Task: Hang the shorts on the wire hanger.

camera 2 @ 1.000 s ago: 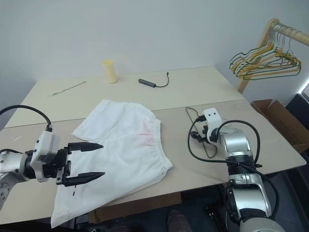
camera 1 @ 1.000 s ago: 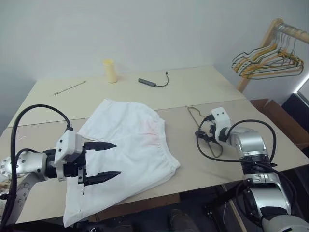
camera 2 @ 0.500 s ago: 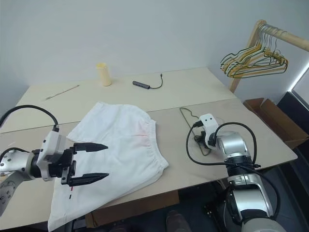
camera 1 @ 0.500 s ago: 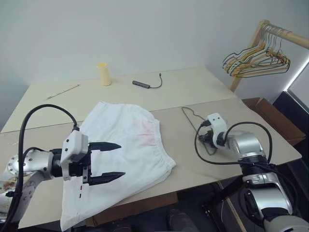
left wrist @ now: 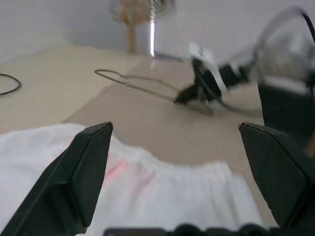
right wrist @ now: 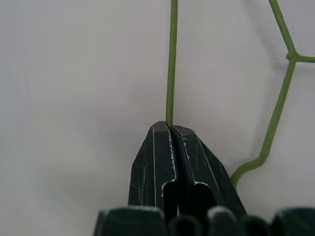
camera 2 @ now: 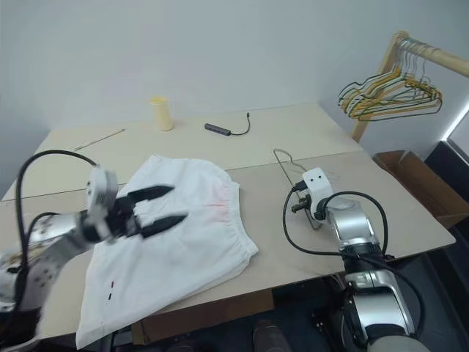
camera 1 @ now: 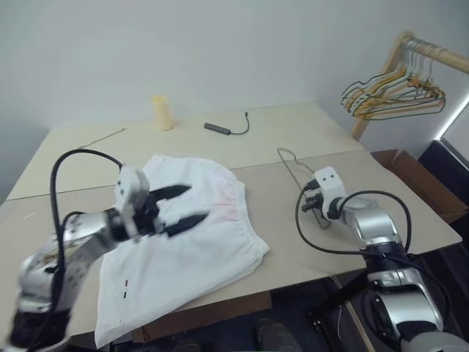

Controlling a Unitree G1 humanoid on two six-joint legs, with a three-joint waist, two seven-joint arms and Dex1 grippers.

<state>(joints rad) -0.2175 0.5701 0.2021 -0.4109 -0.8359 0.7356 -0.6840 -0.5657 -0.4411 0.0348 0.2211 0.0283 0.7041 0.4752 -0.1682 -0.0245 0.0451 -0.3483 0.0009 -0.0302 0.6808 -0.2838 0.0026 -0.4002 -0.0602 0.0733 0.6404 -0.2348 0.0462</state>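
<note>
Right wrist view gives us our right end effector (right wrist: 171, 129) with its two black fingers pressed together on a straight run of the thin green wire hanger (right wrist: 171, 59), which lies on the pale beige worktop (camera 1: 410, 198) just in front of that arm. We judge this pinch to be slim: the wire sits at the very tips, so on lifting it could swivel or slip out, and the frame could swing. Our left end effector (camera 1: 178, 206) hangs with its fingers spread wide and nothing between them, above the white thin fabric shorts (camera 1: 183, 257) with the gathered waistband, which lie spread flat on the worktop well apart from the hanger. If we close there on a single loose layer, the cloth may bunch or drag toward the near edge, where one hem already reaches. Threading limp fabric over a wobbling wire is, in our view, the likeliest point of failure.
</note>
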